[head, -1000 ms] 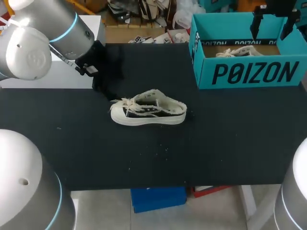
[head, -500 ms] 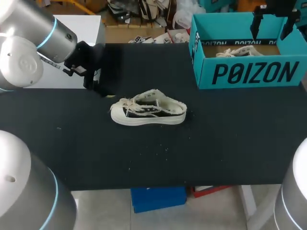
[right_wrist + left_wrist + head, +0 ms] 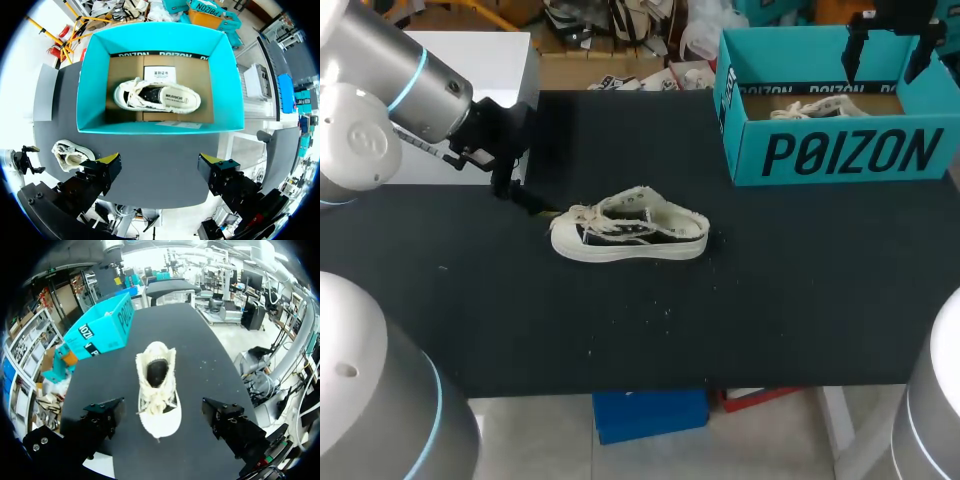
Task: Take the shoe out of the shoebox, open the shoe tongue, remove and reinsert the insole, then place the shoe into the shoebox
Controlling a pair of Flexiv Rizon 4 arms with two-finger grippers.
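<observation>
A cream and black sneaker [image 3: 630, 236] lies on its sole in the middle of the black table, toe to the left, laces loose. My left gripper [image 3: 516, 188] hovers just left of its toe, open and holding nothing. In the left wrist view the sneaker [image 3: 157, 390] lies ahead of the open left gripper [image 3: 162, 408], toe nearest. A teal shoebox [image 3: 840, 150] stands at the back right with a second sneaker [image 3: 818, 108] inside. My right gripper [image 3: 888, 55] hangs open above the box. The right wrist view looks down past the open right gripper [image 3: 159, 162] on the boxed sneaker [image 3: 157, 97].
The shoebox [image 3: 95, 75] has no lid on it and a white slip [image 3: 161, 74] lies on its cardboard floor. The table sneaker [image 3: 70, 153] sits well apart from the box. The shoebox [image 3: 105, 327] stands beyond that sneaker, off to one side. Small crumbs dot the tabletop [image 3: 650, 320].
My left arm has come down slightly, its gripper now a little closer to the sneaker's toe. The sneaker, the box and the right arm have not moved.
</observation>
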